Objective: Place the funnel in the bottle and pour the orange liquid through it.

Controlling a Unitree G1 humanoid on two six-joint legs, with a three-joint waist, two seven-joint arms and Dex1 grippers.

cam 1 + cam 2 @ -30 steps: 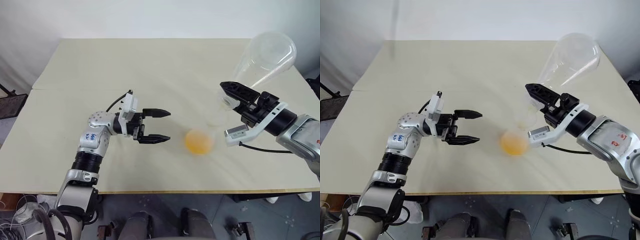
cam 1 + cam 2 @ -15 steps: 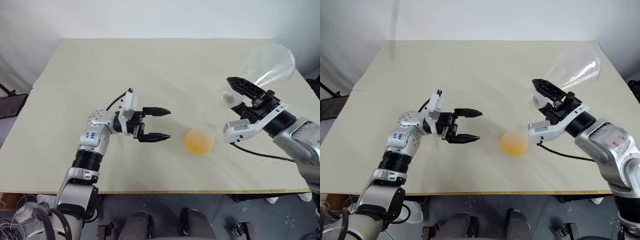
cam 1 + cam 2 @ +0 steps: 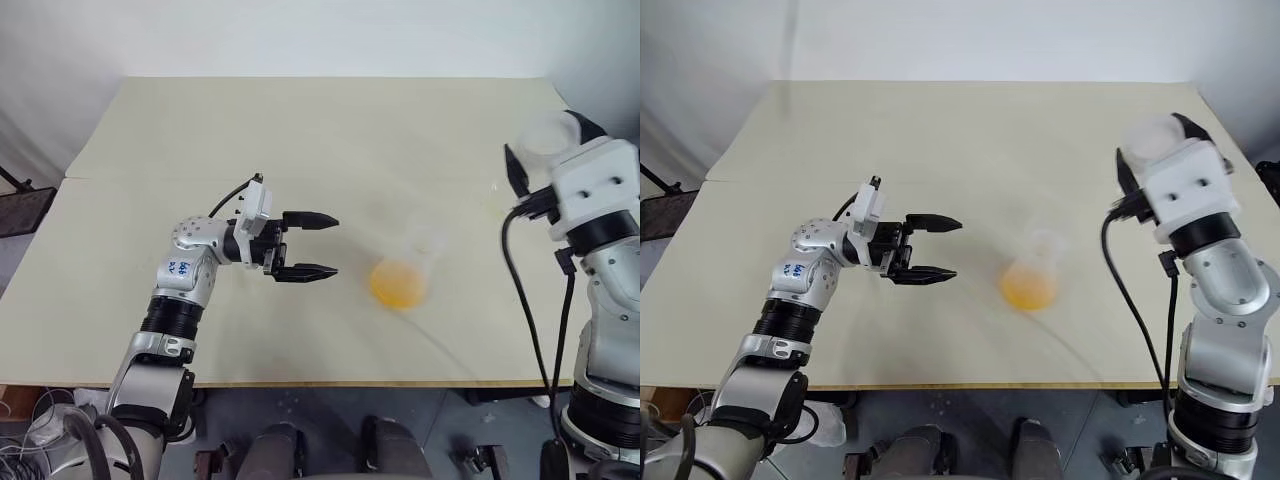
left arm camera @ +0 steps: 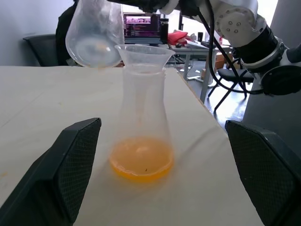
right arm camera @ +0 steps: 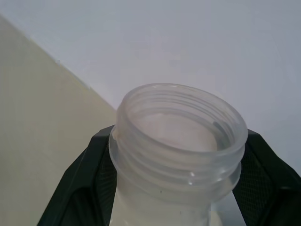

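Pouring looks done: the orange liquid [image 4: 141, 162] sits in the bottle [image 4: 142, 117] under the funnel [image 4: 144, 54]. Our right end effector [image 5: 176, 160] grips the empty cup [image 5: 178, 141] (left end effector [image 3: 308, 244] hangs released); next we set it on the counter [image 3: 330, 140].

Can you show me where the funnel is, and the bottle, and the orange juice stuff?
funnel [image 4: 144, 52]: left wrist view, its wide rim.
bottle [image 4: 141, 101]: left wrist view, its clear side.
orange liquid [image 4: 140, 158]: left wrist view, pooled at the bottom.

silver arms — black fingers [image 3: 308, 271], black cables
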